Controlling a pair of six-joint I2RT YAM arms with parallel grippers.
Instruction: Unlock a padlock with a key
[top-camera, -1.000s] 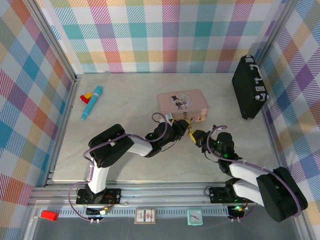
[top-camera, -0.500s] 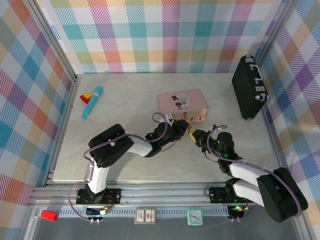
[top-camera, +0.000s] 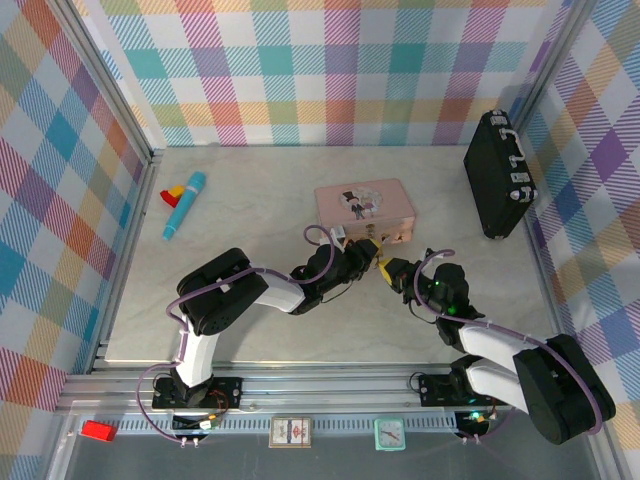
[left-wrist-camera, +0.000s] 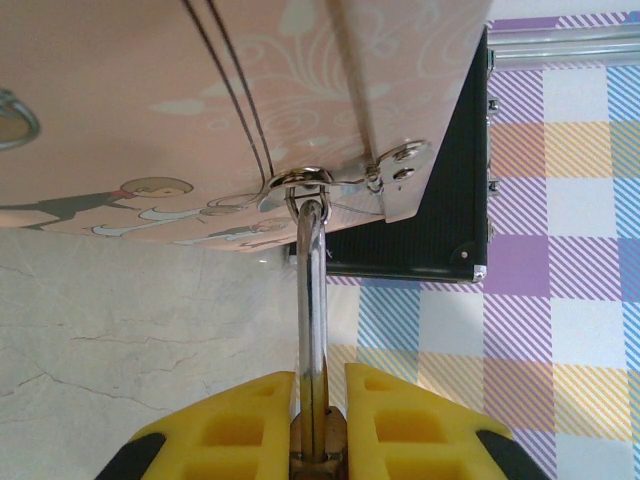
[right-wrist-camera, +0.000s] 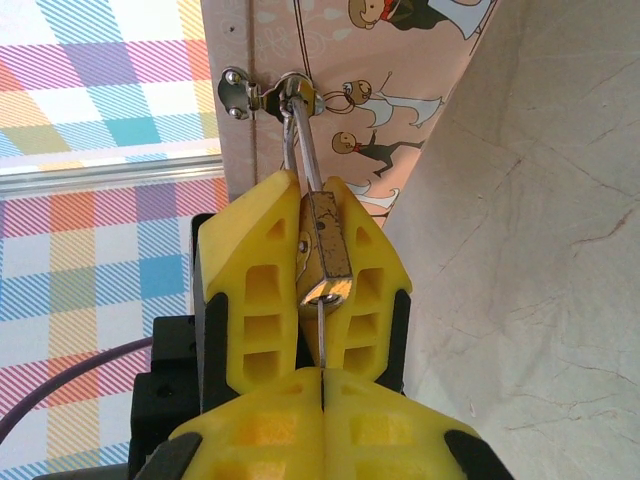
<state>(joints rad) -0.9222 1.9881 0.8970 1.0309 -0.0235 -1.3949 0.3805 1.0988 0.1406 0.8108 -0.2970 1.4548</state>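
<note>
left claw (left-wrist-camera: 321, 386) clamped on padlock (right-wrist-camera: 325, 250). right claw (right-wrist-camera: 322, 378) pinched on key (right-wrist-camera: 320, 335), tip at keyhole. next, i'd judge: seat it fully, then twist.

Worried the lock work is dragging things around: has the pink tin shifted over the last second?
No. In the top view the pink tin keeps the same position and angle relative to the black case.

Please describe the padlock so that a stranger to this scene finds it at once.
Find the pink tin in the middle of the table. From the silver clasp on its near side hangs the padlock, gripped by the yellow left tool. It is the only brass block with a thin silver loop, much smaller than the tin or the black case.
</note>
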